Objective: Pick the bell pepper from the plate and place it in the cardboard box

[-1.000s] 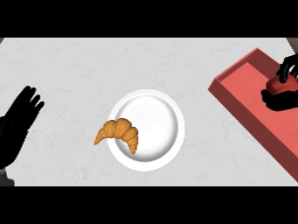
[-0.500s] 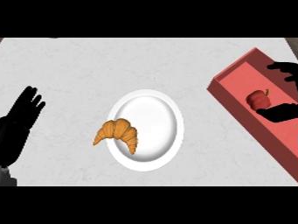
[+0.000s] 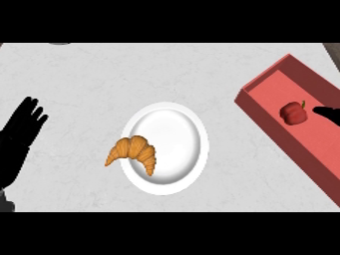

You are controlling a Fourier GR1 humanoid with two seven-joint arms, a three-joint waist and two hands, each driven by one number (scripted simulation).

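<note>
Pepper: I see the bell pepper [image 3: 294,113] lying on the floor of the cardboard box [image 3: 257,107], apart from the box's near wall, stem pointing up and away from me.
Box: it reads red here, a long tray running diagonally, well to the right of the plate [image 3: 174,130].
Right robot hand [image 3: 339,117]: just to the right of the pepper, inside the box, one finger pointing at the pepper with a small gap between them. It holds nothing, fingers stretched out as far as I can see; most of the hand is cut off at the view's edge.
Key relation: pepper sits left of my right hand and free of it. I judge the placing done, so the coming move is simply drawing the hand back out to the right.
In the way: only the box's far wall behind the hand; I'd lift over it.
Left robot hand [image 3: 14,142]: resting open, fingers up, well left of the plate, holding nothing.
Plate: white, on the counter [image 3: 91,84], carrying a croissant [image 3: 133,153] that overhangs its left rim.
</note>
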